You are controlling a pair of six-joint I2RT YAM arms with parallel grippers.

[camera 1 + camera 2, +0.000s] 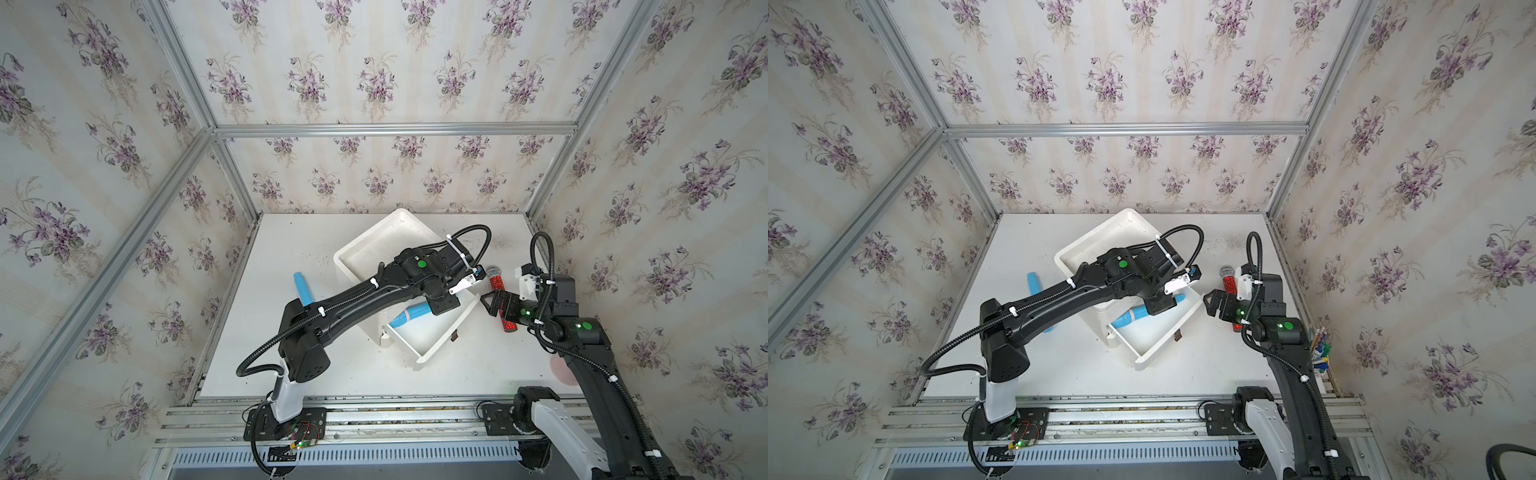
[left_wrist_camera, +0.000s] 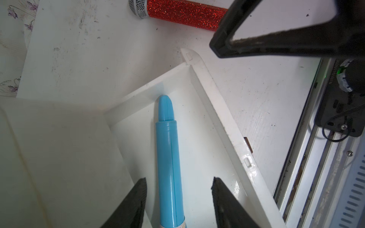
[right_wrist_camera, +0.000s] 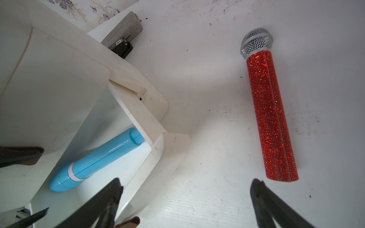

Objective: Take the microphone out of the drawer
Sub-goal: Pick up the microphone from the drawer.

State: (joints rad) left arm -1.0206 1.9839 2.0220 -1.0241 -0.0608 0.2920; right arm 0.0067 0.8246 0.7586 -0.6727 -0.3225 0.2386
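A light blue microphone (image 2: 167, 158) lies in the open white drawer (image 2: 223, 122), its round head toward the cabinet. It also shows in the right wrist view, blue microphone (image 3: 102, 156) inside the drawer (image 3: 138, 112), and in a top view, blue microphone (image 1: 409, 316). My left gripper (image 2: 179, 179) hangs over the drawer with one finger on each side of the handle; gaps show on both sides, so it is open. My right gripper (image 3: 186, 182) is open over bare table, beside the drawer's corner.
A red glitter microphone (image 3: 270, 116) with a silver mesh head lies on the table right of the drawer, partly under my right wrist (image 1: 496, 284). The white cabinet (image 1: 374, 249) has a tray top. Another blue piece (image 1: 302, 286) lies left of it. A grey block (image 3: 124, 29) sits behind it.
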